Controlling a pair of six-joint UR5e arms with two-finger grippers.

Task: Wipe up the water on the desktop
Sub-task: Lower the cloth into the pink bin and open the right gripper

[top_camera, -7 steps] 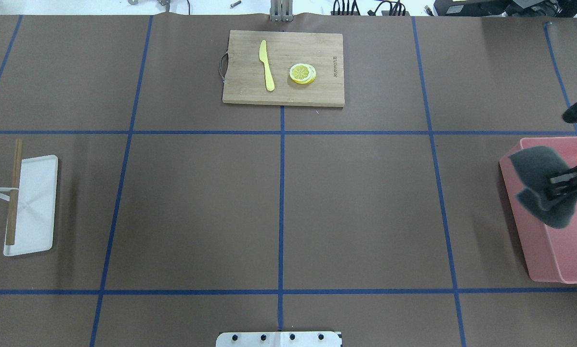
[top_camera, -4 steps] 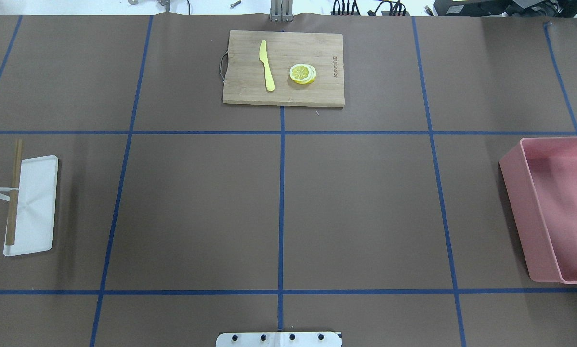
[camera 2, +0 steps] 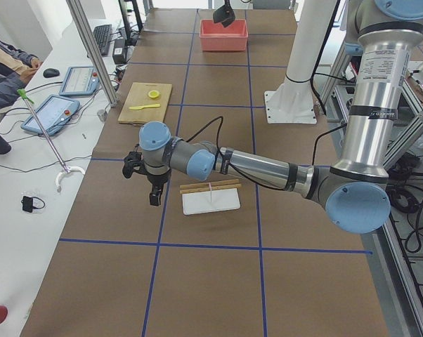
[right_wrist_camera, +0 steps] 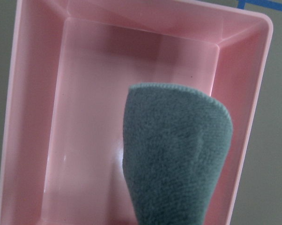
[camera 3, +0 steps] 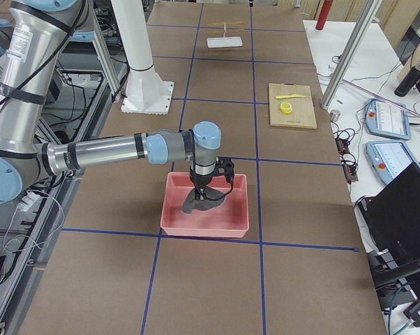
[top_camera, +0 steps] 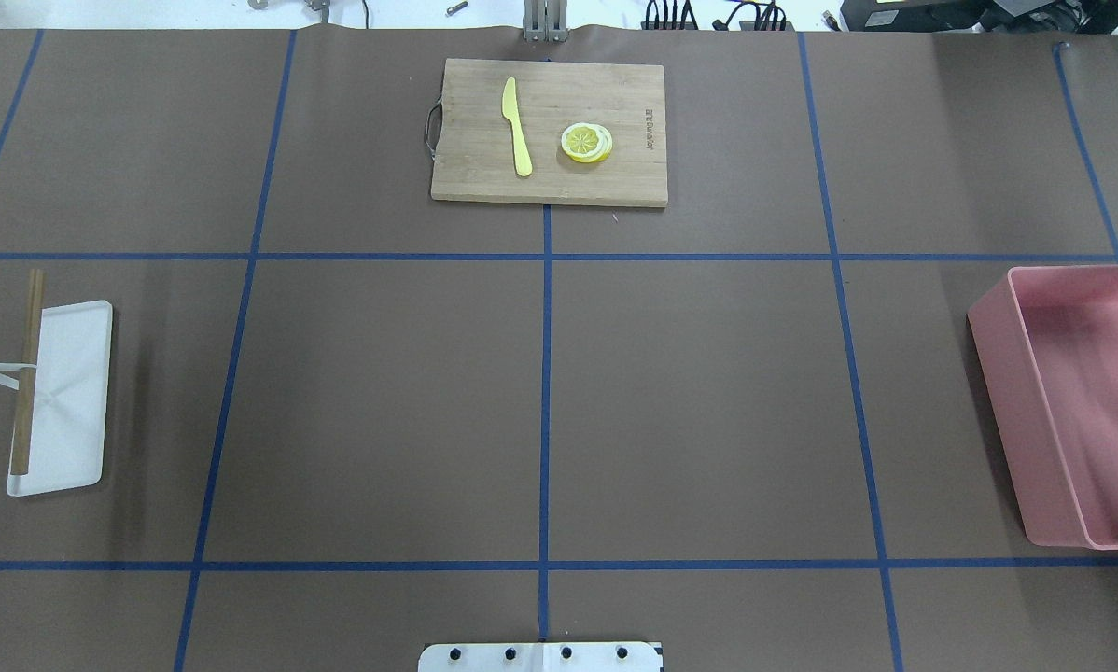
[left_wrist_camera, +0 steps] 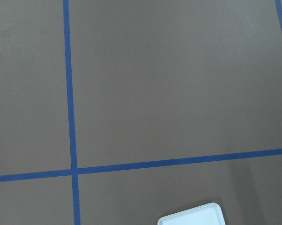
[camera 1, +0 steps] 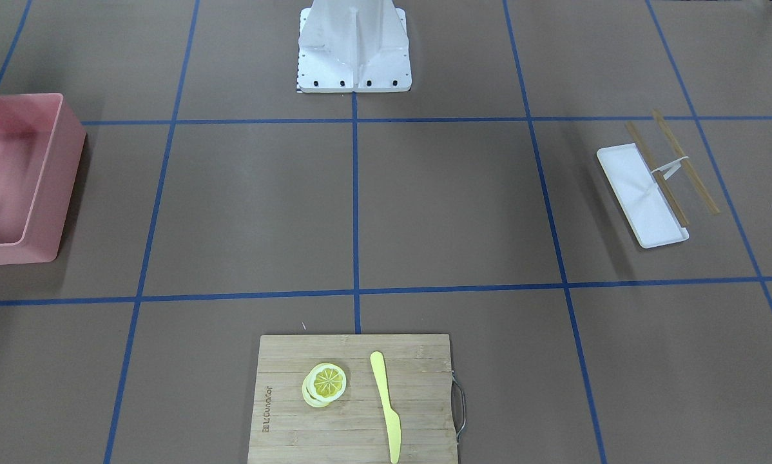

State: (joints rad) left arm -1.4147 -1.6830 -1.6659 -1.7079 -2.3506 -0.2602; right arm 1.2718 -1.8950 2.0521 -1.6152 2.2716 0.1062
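Observation:
The brown desktop (top_camera: 690,401) with blue tape lines shows no water patch that I can make out. My right gripper (camera 3: 204,187) hangs over the pink bin (camera 3: 169,209) at the table's right end. A grey cloth (right_wrist_camera: 178,150) dangles from it above the bin floor, so it is shut on the cloth. In the overhead view only a dark sliver shows at the bin's right edge. My left gripper (camera 2: 154,193) hovers high over the desktop beside the white tray (camera 2: 211,202). Its jaws are too small to read.
A bamboo cutting board (top_camera: 466,177) at the far middle carries a yellow knife (top_camera: 518,131) and lemon slices (top_camera: 586,143). The white tray (top_camera: 74,373) with wooden sticks across it sits at the left. The robot's base (camera 1: 354,45) stands at the near edge.
The right gripper with the grey cloth has moved right, out of the overhead view, over the pink bin. Nothing else on the desktop has moved.

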